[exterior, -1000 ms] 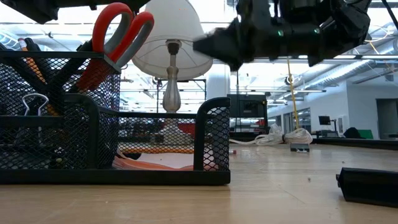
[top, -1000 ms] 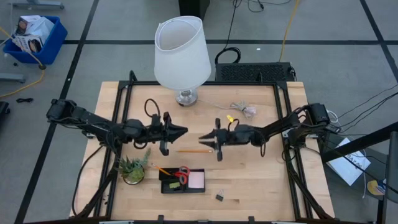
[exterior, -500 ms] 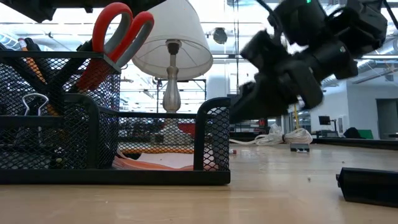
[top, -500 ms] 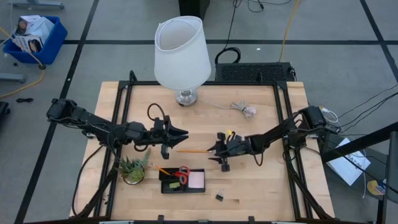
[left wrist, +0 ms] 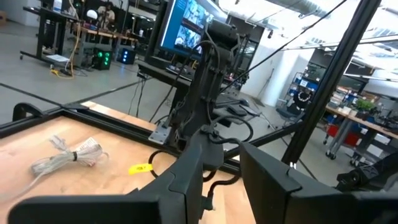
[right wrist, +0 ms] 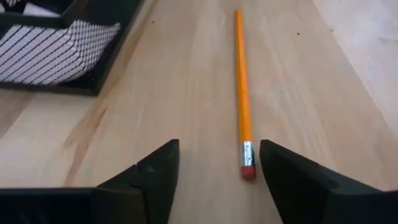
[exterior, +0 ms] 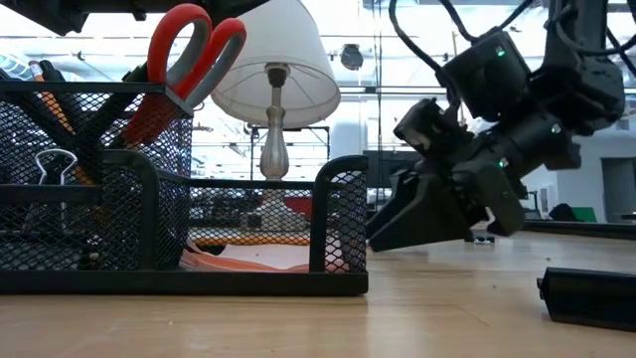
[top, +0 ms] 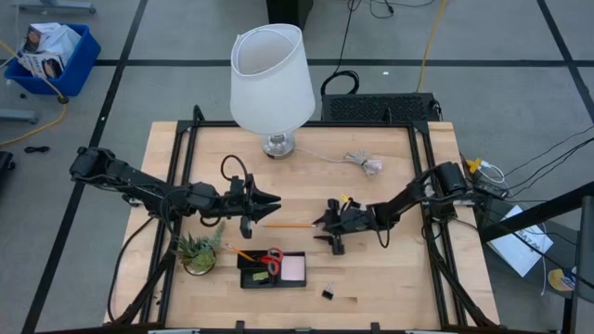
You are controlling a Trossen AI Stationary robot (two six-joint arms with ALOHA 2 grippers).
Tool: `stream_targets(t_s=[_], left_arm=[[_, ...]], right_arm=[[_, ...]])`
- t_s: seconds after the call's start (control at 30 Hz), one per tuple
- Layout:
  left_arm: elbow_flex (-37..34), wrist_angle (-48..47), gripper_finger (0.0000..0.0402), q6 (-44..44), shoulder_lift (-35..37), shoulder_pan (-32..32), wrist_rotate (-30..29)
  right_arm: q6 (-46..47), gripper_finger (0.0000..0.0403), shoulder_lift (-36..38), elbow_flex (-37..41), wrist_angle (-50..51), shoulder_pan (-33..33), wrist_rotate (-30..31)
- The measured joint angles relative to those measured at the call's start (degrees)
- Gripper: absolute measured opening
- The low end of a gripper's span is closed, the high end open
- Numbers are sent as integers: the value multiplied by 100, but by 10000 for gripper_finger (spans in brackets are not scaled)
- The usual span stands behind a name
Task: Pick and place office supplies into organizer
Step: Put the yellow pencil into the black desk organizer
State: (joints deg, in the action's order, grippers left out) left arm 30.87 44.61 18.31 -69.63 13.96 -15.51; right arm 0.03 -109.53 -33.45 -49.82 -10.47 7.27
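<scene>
**Orange pencil between open fingers, mid-worktop**

Right end effector [right wrist: 211, 180]: dark, angular, matte fingers spread apart, holding nothing; low over the wood, eraser end of the pencil [right wrist: 242, 99] lying between the fingertips, untouched.

Pencil: thin, straight, orange shaft with metal ferrule and red eraser; flat on the worktop [top: 399, 269], long axis running left to right between the two arms, eraser toward the right arm.

Left end effector [top: 269, 199]: fingers slightly parted, empty, raised near the pencil's other end.

Organizer [top: 272, 269]: black wire-mesh tray at the near edge, holding red-handled scissors [top: 273, 260] and pink sticky-note pad [top: 293, 268].

Binder clip [top: 329, 293]: small, black, loose beside the organizer.
</scene>
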Motion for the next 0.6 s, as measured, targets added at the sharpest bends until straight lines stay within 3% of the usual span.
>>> stream_targets(t_s=[0.27, 0.6], left_arm=[[0, 3, 113, 0, 0, 0, -1], [0, -23, 113, -2, 0, 2, 0]], right_arm=[[89, 145, -524, -13, -328, 140, -88], [-73, 14, -554, 2, -284, 148, -236]])
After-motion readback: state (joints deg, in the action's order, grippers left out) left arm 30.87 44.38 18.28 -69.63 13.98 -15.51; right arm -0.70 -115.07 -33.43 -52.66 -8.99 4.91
